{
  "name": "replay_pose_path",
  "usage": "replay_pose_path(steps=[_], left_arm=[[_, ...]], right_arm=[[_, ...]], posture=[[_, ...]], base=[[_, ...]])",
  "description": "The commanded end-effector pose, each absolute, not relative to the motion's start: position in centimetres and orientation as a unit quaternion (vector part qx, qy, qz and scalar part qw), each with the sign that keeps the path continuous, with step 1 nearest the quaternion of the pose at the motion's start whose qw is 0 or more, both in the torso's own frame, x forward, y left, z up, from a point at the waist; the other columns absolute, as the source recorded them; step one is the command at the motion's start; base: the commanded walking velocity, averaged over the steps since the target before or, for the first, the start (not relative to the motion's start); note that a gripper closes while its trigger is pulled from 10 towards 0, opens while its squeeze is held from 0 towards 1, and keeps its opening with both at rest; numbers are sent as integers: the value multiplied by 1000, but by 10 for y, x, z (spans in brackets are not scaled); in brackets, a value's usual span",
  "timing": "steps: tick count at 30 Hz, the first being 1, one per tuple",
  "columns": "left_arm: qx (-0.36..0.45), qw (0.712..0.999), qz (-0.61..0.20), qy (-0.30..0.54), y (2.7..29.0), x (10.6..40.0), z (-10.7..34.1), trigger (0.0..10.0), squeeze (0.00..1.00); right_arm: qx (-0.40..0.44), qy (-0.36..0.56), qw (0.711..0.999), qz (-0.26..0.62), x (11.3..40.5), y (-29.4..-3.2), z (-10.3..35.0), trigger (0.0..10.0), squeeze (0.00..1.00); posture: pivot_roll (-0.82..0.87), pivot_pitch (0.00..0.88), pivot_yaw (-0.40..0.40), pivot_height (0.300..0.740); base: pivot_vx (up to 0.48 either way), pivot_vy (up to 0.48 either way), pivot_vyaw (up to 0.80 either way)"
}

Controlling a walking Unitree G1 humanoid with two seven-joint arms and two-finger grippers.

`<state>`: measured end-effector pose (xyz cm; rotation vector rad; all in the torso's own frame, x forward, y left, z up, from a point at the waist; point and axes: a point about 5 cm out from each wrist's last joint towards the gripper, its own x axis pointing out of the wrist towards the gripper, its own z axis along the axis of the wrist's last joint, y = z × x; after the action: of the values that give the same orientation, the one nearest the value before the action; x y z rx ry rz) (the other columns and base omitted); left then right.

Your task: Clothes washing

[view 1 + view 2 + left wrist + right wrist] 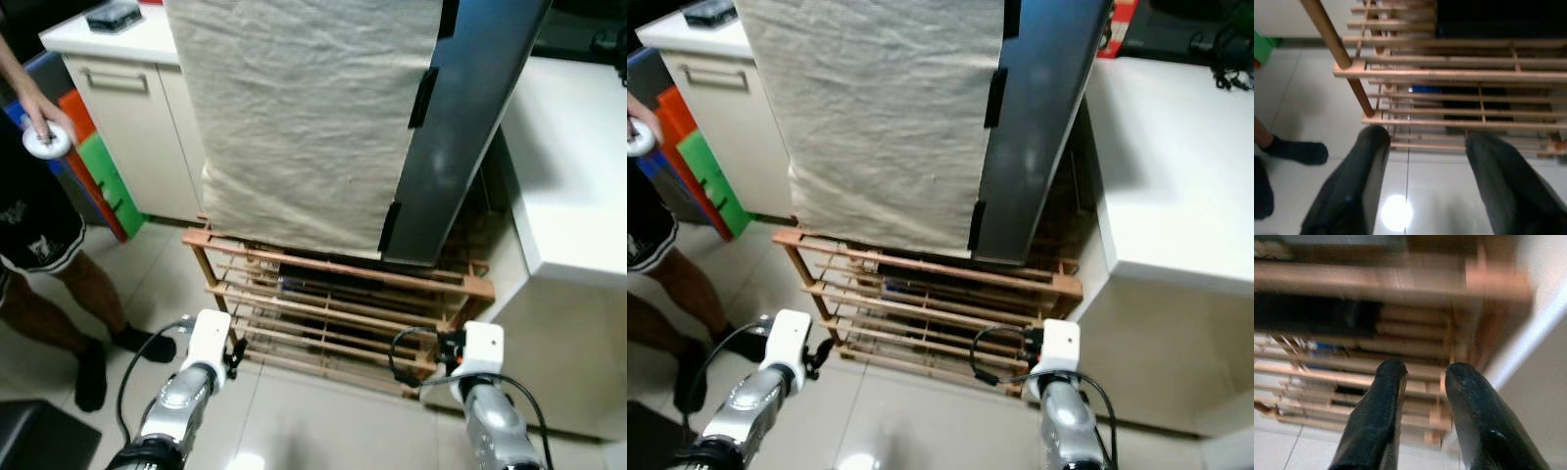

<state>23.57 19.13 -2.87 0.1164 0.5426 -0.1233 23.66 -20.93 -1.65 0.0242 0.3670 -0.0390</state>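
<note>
Both grippers, left gripper (1422, 183) and right gripper (1422, 416), hang spread and empty just before the wooden rack (333, 304), and any forward lurch risks snagging its slats.

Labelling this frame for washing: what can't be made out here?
- Tall dark appliance: front hidden by the cream fabric sheet; top cut off in the eye views.
- Items under the wooden slatted rack: dark shapes and something blue, unidentifiable behind the slats in the left wrist view.
- Right wrist view: rack blurred.
- Person's hand: holds a small white round object, too small to identify.
</note>
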Motion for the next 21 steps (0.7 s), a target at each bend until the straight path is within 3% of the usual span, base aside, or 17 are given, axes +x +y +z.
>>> replay_pose_path(steps=[1, 10, 21], left_arm=[[60, 966, -67, 240, 190, 235, -20, 10000, 1000], [48, 994, -63, 74, 182, 214, 47, 10000, 1000], [40, 997, -56, 19, 167, 217, 102, 10000, 1000]], right_arm=[[15, 159, 987, 16, 238, -204, -8, 10000, 1000], [12, 64, 991, 120, 227, -187, 36, 10000, 1000], [56, -15, 995, 76, 218, -185, 97, 10000, 1000]], posture=[[-83, 0, -65, 740], [-34, 0, -142, 740], [-38, 0, -122, 740]], base=[[0, 0, 0], [0, 0, 0], [0, 0, 0]])
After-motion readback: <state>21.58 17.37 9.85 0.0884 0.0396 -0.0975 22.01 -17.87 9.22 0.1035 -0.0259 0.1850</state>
